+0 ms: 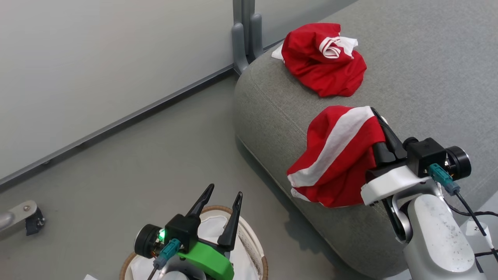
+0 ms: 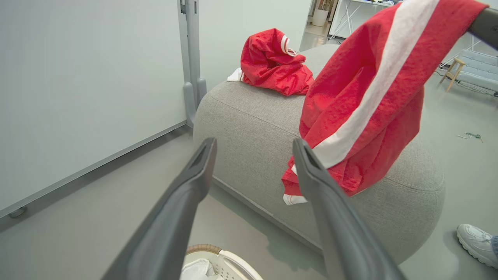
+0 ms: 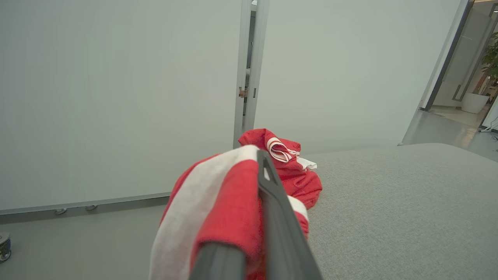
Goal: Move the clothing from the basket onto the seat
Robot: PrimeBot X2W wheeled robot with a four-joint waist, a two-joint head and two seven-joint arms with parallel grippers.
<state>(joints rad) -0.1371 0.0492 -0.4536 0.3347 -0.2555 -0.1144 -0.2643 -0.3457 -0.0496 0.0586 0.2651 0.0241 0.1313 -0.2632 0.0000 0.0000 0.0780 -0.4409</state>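
One red garment with white trim lies crumpled on the grey seat near its far end. A second red garment with a broad white stripe hangs from my right gripper, which is shut on it above the seat's front edge; its lower hem drapes over the rounded side. In the right wrist view the striped cloth wraps the fingers. My left gripper stands open and bare over the basket, whose brown rim and white liner show at the bottom.
A pale partition wall with a grey post stands behind the seat's end. A metal bracket with a caster sits on the floor at left. A person's white shoe rests on the floor beyond the seat.
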